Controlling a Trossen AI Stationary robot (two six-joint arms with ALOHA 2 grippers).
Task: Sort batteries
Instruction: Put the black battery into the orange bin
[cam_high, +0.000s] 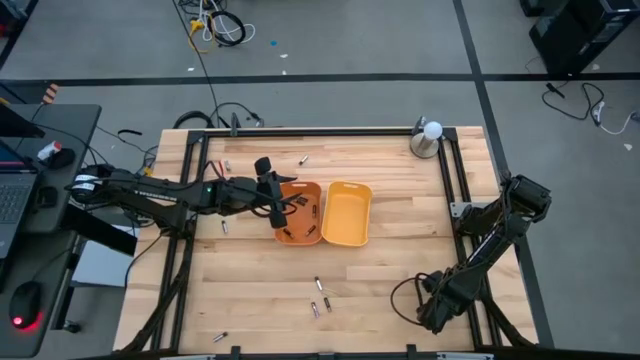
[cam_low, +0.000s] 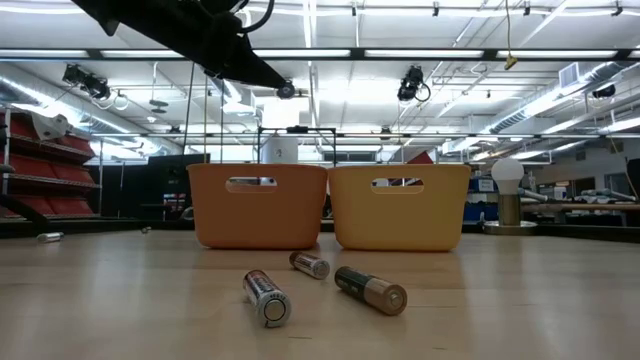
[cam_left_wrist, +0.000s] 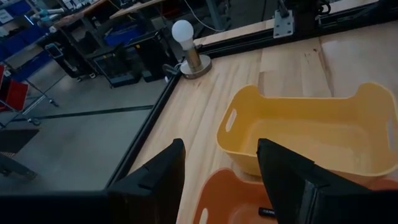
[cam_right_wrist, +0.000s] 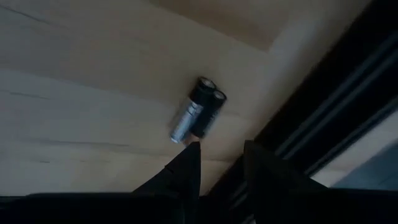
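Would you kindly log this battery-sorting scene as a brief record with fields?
left tool: open, empty, over the orange tray
right tool: reaching for a battery at the table's near right edge, nothing held
orange tray: holds some batteries
yellow tray: looks empty, touching the orange one
loose batteries: scattered on the table

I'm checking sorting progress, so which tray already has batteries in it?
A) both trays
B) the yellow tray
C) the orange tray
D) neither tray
C: in the high view, dark batteries lie inside the orange tray, while the yellow tray beside it shows only its bare floor.
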